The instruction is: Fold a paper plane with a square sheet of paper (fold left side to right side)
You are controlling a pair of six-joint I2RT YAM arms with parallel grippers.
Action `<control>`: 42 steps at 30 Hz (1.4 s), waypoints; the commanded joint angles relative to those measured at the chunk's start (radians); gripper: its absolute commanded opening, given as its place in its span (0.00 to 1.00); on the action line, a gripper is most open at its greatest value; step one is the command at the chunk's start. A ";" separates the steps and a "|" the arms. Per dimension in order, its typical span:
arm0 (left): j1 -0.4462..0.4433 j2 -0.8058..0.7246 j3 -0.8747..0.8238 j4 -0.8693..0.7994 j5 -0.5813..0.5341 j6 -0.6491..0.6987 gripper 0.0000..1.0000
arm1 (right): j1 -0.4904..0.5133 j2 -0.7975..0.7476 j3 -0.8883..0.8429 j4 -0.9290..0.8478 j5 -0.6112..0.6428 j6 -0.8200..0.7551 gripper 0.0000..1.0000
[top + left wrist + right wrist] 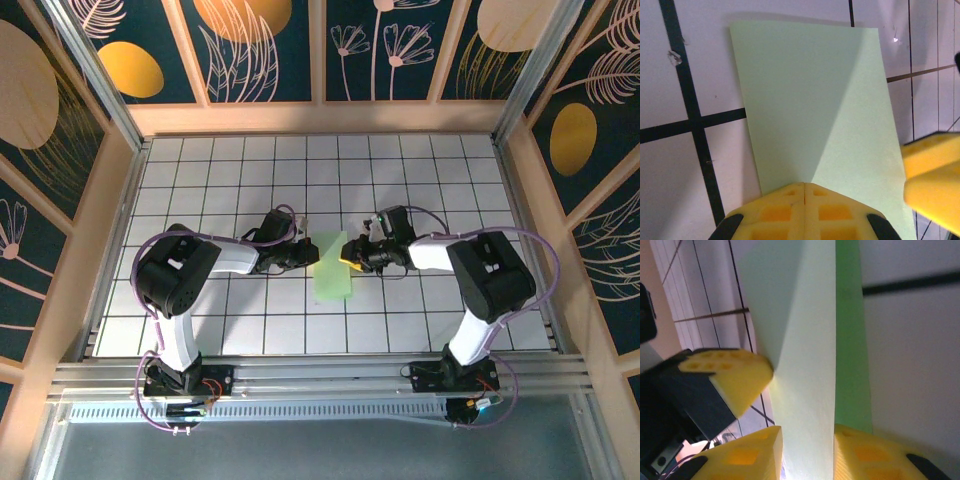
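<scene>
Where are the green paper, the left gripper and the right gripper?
green paper point(333, 272): top view, middle of the folded sheet.
left gripper point(804, 192): left wrist view, seam between its closed yellow fingertips.
right gripper point(807, 440): right wrist view, gap between its two yellow fingertips, where the paper passes.

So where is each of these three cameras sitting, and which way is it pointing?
Top external: fixed above and behind the arms, looking down on the tiled table; both arms, bases nearest, flank the green paper.
Left wrist: on the left arm, looking along the shut left end effector across the paper.
Right wrist: on the right arm, looking past the right end effector, fingers apart, paper between them.
Shared: both wrist views show the paper and the other arm's yellow end effector.
</scene>
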 commanded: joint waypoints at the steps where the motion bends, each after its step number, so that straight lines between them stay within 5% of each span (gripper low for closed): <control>1: -0.010 0.004 -0.026 -0.049 0.006 0.013 0.00 | -0.008 0.044 0.044 -0.004 -0.025 -0.054 0.28; 8: -0.010 -0.042 0.009 -0.060 -0.020 0.028 0.03 | -0.010 0.064 0.057 -0.045 -0.009 -0.091 0.15; 13: -0.010 -0.158 0.005 -0.109 -0.075 0.091 0.24 | -0.016 0.045 0.065 -0.073 -0.006 -0.090 0.00; 16: -0.020 -0.271 -0.030 -0.143 -0.112 0.160 0.38 | -0.016 0.037 0.084 -0.121 -0.006 -0.082 0.00; 25: -0.226 -0.468 -0.086 -0.290 -0.325 0.309 0.55 | -0.015 0.042 0.131 -0.228 -0.007 -0.042 0.00; 33: -0.452 -0.386 0.008 -0.399 -0.529 0.367 0.61 | -0.013 0.041 0.151 -0.253 -0.001 -0.039 0.00; 42: -0.553 -0.181 0.175 -0.497 -0.645 0.413 0.71 | -0.009 0.035 0.150 -0.249 0.003 -0.034 0.00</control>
